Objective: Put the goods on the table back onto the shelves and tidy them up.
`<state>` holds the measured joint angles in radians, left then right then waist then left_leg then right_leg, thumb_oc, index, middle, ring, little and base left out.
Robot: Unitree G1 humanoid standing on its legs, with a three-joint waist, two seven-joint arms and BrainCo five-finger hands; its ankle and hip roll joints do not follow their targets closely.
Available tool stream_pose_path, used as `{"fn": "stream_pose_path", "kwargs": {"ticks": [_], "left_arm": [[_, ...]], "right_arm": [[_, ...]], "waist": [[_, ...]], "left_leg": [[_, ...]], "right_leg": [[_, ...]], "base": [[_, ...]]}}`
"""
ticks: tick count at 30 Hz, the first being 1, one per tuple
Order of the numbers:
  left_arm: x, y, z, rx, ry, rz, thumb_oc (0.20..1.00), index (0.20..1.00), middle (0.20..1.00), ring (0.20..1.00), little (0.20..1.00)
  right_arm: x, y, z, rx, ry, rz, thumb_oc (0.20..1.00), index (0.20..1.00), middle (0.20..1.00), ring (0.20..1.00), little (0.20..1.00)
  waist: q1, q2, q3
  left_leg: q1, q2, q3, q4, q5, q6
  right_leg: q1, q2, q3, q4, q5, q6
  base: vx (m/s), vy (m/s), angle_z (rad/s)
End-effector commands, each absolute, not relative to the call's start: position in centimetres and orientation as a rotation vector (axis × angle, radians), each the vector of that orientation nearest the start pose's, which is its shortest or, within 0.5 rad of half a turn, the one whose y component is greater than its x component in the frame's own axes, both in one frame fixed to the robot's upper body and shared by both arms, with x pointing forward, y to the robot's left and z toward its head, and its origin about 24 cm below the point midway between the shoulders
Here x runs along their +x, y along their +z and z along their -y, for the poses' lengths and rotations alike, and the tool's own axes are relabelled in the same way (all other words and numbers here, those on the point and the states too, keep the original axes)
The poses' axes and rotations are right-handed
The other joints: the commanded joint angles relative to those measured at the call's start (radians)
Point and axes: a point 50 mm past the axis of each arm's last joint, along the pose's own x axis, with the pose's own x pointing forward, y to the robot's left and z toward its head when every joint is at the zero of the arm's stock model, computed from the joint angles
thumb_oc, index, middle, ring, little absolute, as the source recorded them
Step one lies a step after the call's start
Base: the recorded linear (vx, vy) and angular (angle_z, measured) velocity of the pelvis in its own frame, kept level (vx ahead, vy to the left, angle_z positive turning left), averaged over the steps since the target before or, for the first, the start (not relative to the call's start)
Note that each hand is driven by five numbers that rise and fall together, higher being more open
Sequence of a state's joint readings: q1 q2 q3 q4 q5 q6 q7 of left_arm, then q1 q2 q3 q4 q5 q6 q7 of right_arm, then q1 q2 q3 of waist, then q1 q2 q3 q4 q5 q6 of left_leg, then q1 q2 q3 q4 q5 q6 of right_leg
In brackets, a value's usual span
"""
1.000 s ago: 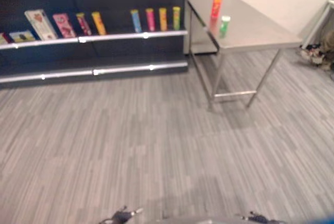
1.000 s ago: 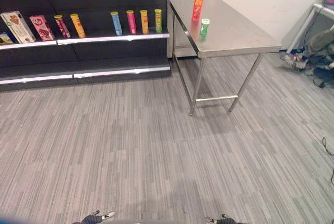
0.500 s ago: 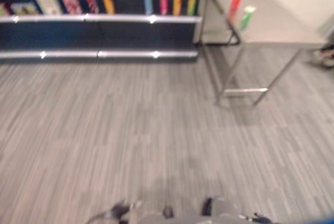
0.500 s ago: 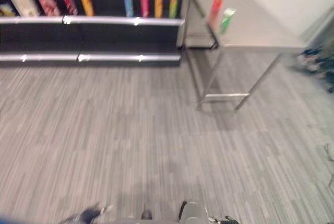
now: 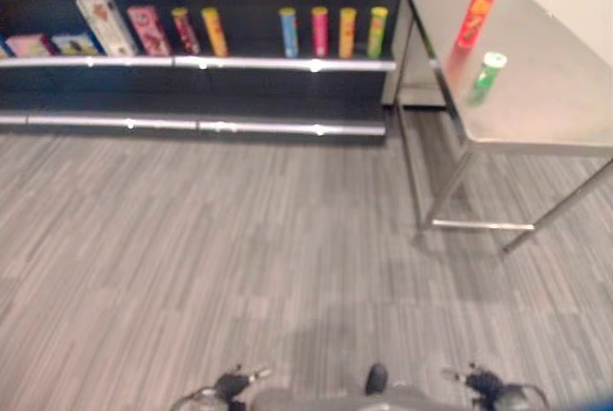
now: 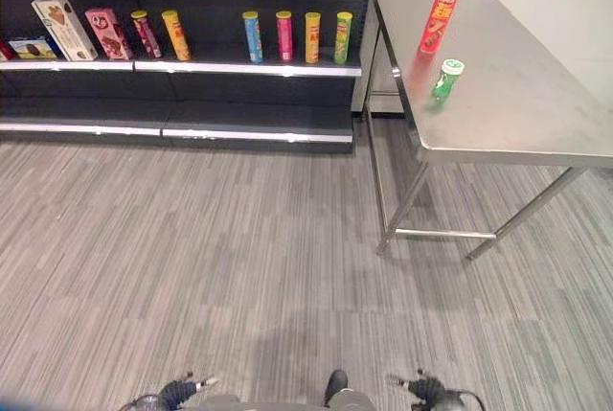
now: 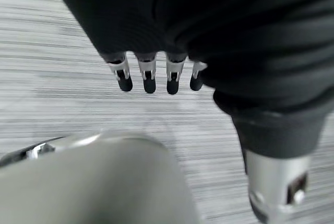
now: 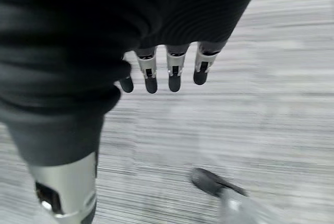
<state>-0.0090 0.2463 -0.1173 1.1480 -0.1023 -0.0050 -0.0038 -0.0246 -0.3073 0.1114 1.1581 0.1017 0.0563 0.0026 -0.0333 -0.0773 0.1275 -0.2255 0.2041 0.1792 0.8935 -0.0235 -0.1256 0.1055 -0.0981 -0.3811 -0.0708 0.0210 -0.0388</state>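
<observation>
On table (image 6: 536,114): tall red can (image 6: 436,14) | short green can (image 6: 444,80) | both hands' fingers (image 7: 148,75) relaxed, empty

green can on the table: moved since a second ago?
No. The green can still stands near the table front-left edge, just in front of the tall red can. The whole view shifted, so the camera moved.

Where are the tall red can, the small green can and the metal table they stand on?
Tall red can (image 6: 439,15), right eye view, middle of its side.
Small green can (image 6: 444,80), right eye view, middle of its body.
Metal table (image 6: 536,104), right eye view, bare part of its top.
</observation>
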Motion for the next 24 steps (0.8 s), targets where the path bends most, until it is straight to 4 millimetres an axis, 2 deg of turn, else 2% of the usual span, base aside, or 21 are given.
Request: {"fn": "stream_pose_path", "kwargs": {"ticks": [1,2,4,5,6,7,9,12,13,14,16,17,18,20,21,22,23,24], "left_arm": [[11.9,-15.1,-23.6,0.201,0.090,-1.110,1.000,1.000,1.000,1.000,1.000],[11.8,-15.1,-23.7,0.197,0.098,-1.111,1.000,1.000,1.000,1.000,1.000],[11.7,-15.1,-23.8,0.205,0.097,-1.112,1.000,1.000,1.000,1.000,1.000],[11.5,-15.1,-24.0,0.214,0.101,-1.117,1.000,1.000,1.000,1.000,1.000],[11.6,-15.1,-24.0,0.214,0.101,-1.117,1.000,1.000,1.000,1.000,1.000],[11.4,-15.2,-24.1,0.215,0.107,-1.126,1.000,1.000,1.000,1.000,1.000],[11.0,-15.3,-24.2,0.217,0.110,-1.143,1.000,1.000,1.000,1.000,1.000],[10.1,-15.5,-24.3,0.207,0.119,-1.165,1.000,1.000,1.000,1.000,1.000],[9.2,-15.7,-24.5,0.208,0.128,-1.194,1.000,1.000,1.000,1.000,1.000],[9.2,-15.7,-24.5,0.208,0.128,-1.194,1.000,1.000,1.000,1.000,1.000],[8.7,-15.7,-25.1,0.225,0.133,-1.213,1.000,1.000,1.000,1.000,1.000],[8.7,-15.7,-25.1,0.225,0.132,-1.212,1.000,1.000,1.000,1.000,1.000],[9.0,-15.5,-25.6,0.237,0.142,-1.207,1.000,1.000,1.000,1.000,1.000],[9.1,-15.3,-25.9,0.239,0.159,-1.197,1.000,1.000,1.000,1.000,1.000],[9.3,-15.3,-26.0,0.235,0.160,-1.187,1.000,1.000,1.000,1.000,1.000],[9.3,-15.3,-26.0,0.235,0.160,-1.187,1.000,1.000,1.000,1.000,1.000],[9.3,-15.3,-25.8,0.241,0.156,-1.187,1.000,1.000,1.000,1.000,1.000],[9.3,-15.4,-25.7,0.247,0.145,-1.191,1.000,1.000,1.000,1.000,1.000]], "right_arm": [[10.4,-14.9,26.0,-0.228,-0.153,-1.189,1.000,1.000,1.000,1.000,1.000],[10.6,-14.9,25.9,-0.238,-0.145,-1.184,1.000,1.000,1.000,1.000,1.000],[10.7,-14.9,25.7,-0.248,-0.129,-1.181,1.000,1.000,1.000,1.000,1.000],[10.5,-15.1,25.4,-0.267,-0.110,-1.189,1.000,1.000,1.000,1.000,1.000],[10.5,-15.1,25.4,-0.267,-0.110,-1.189,1.000,1.000,1.000,1.000,1.000],[10.2,-15.3,25.3,-0.281,-0.100,-1.206,1.000,1.000,1.000,1.000,1.000],[9.6,-15.5,25.3,-0.281,-0.106,-1.227,1.000,1.000,1.000,1.000,1.000],[9.3,-15.6,25.3,-0.275,-0.098,-1.239,1.000,1.000,1.000,1.000,1.000],[8.4,-15.8,25.2,-0.265,-0.099,-1.272,1.000,1.000,1.000,1.000,1.000],[8.4,-15.8,25.2,-0.265,-0.099,-1.272,1.000,1.000,1.000,1.000,1.000],[8.1,-16.0,25.0,-0.254,-0.091,-1.284,1.000,1.000,1.000,1.000,1.000],[8.1,-16.0,25.0,-0.254,-0.092,-1.284,1.000,1.000,1.000,1.000,1.000],[8.3,-15.9,24.9,-0.241,-0.093,-1.277,1.000,1.000,1.000,1.000,1.000],[8.8,-15.8,24.9,-0.227,-0.102,-1.255,1.000,1.000,1.000,1.000,1.000],[8.7,-15.8,24.8,-0.225,-0.106,-1.252,1.000,1.000,1.000,1.000,1.000],[8.7,-15.8,24.8,-0.225,-0.106,-1.253,1.000,1.000,1.000,1.000,1.000],[8.6,-15.8,25.0,-0.234,-0.114,-1.257,1.000,1.000,1.000,1.000,1.000],[8.7,-15.7,25.1,-0.241,-0.115,-1.256,1.000,1.000,1.000,1.000,1.000]], "waist": [[0.016,-0.013,0.040],[0.024,-0.011,0.041],[0.040,0.003,0.038],[0.061,0.021,0.041],[0.060,0.022,0.040],[0.076,0.030,0.042],[0.079,0.035,0.043],[0.089,0.045,0.028],[0.094,0.044,0.004],[0.094,0.044,0.004],[0.092,0.038,-0.007],[0.093,0.040,-0.009],[0.077,0.044,0.007],[0.067,0.051,0.029],[0.047,0.058,0.035],[0.046,0.058,0.036],[0.040,0.052,0.039],[0.040,0.050,0.039]], "left_leg": [[0.108,-0.001,0.089,-0.347,0.022,0.038],[0.087,0.005,0.090,-0.461,0.030,0.039],[0.078,0.005,0.067,-0.690,0.079,0.028],[0.075,-0.012,0.002,-0.859,0.182,0.000],[0.074,-0.012,0.002,-0.862,0.185,0.000],[0.036,-0.012,-0.056,-0.949,0.224,-0.024],[0.011,0.003,-0.049,-0.971,0.248,-0.038],[0.036,0.010,-0.018,-0.980,0.254,-0.034],[0.065,-0.002,0.009,-0.978,0.250,-0.017],[0.065,-0.002,0.009,-0.978,0.250,-0.016],[0.111,-0.034,0.045,-0.976,0.218,0.025],[0.109,-0.032,0.046,-0.976,0.219,0.025],[0.167,-0.068,0.062,-0.978,0.175,0.068],[0.223,-0.097,0.091,-0.981,0.128,0.108],[0.284,-0.127,0.101,-0.981,0.063,0.123],[0.286,-0.127,0.100,-0.981,0.063,0.123],[0.320,-0.144,0.100,-0.981,0.018,0.108],[0.333,-0.147,0.106,-0.981,0.005,0.098]], "right_leg": [[-0.037,0.001,0.057,-0.016,0.011,0.109],[-0.024,0.003,0.064,-0.016,-0.007,0.115],[0.005,0.018,0.080,-0.016,-0.029,0.120],[0.045,0.044,0.103,-0.016,-0.056,0.122],[0.043,0.044,0.103,-0.016,-0.055,0.121],[0.078,0.055,0.133,-0.016,-0.084,0.122],[0.111,0.055,0.157,-0.010,-0.109,0.126],[0.138,0.046,0.184,0.007,-0.125,0.143],[0.134,0.010,0.190,0.074,-0.122,0.162],[0.134,0.010,0.190,0.074,-0.122,0.162],[0.076,-0.034,0.193,0.259,-0.096,0.189],[0.073,-0.032,0.195,0.259,-0.094,0.189],[-0.037,-0.071,0.203,0.474,-0.023,0.215],[-0.130,-0.145,0.153,0.680,0.091,0.230],[-0.216,-0.195,0.072,0.685,0.055,0.212],[-0.212,-0.195,0.070,0.684,0.055,0.212],[-0.193,-0.206,0.006,0.490,0.005,0.219],[-0.196,-0.203,-0.030,0.356,0.011,0.217]], "base": [[0.26,0.077,-0.57],[0.39,0.143,-0.65],[0.43,0.219,-0.44],[0.36,0.198,-0.26],[0.51,0.274,-0.30],[0.24,0.134,-0.47],[0.38,0.212,-0.90],[0.42,0.330,-0.82],[0.23,0.220,-0.85],[0.35,0.334,-0.99],[0.20,0.226,-0.60],[0.23,0.344,-0.24],[0.19,0.348,-0.27],[0.31,0.471,-0.40],[0.33,0.355,-0.34],[0.51,0.236,-0.28],[0.31,-0.025,-0.22],[0.31,-0.029,-0.22]]}}
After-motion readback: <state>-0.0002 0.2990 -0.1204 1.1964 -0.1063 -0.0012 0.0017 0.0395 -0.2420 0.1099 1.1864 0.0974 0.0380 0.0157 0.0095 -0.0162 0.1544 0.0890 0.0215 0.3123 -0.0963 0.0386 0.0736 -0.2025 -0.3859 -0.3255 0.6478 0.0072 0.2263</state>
